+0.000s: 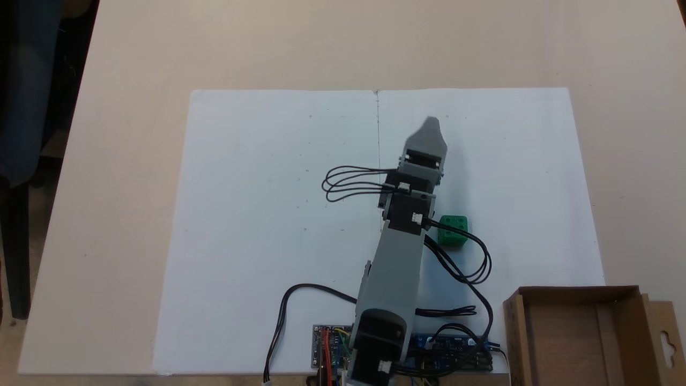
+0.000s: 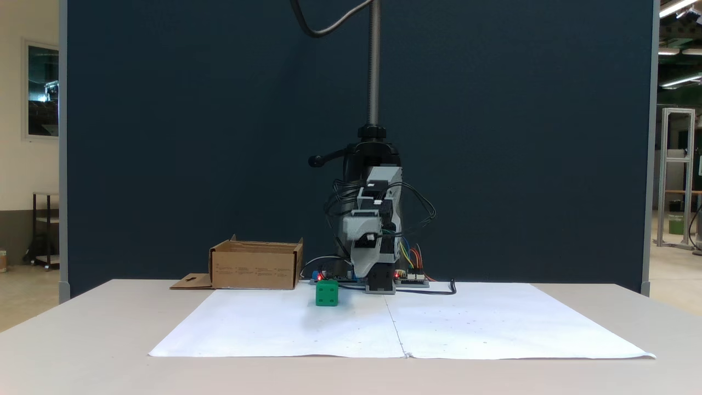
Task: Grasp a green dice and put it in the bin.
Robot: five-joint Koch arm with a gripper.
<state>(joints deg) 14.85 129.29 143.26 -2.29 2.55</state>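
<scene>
The arm reaches out over the white paper sheet [image 1: 268, 214], its gripper [image 1: 430, 127] raised past the green dice [image 1: 453, 230]; whether the jaws are apart cannot be told. The dice sits on the sheet, apart from the gripper, near the cardboard bin [image 1: 643, 308], whose visible floor is bare.

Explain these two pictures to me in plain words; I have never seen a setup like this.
This is a small hobby robot arm on a table. One picture looks down from above; the other faces the arm from the table's far side. White paper covers part of the table. A green dice sits on it beside the arm, and a brown cardboard bin stands near the arm's base. The gripper at the arm's tip reaches past the dice and holds nothing; whether it is open cannot be told.
</scene>
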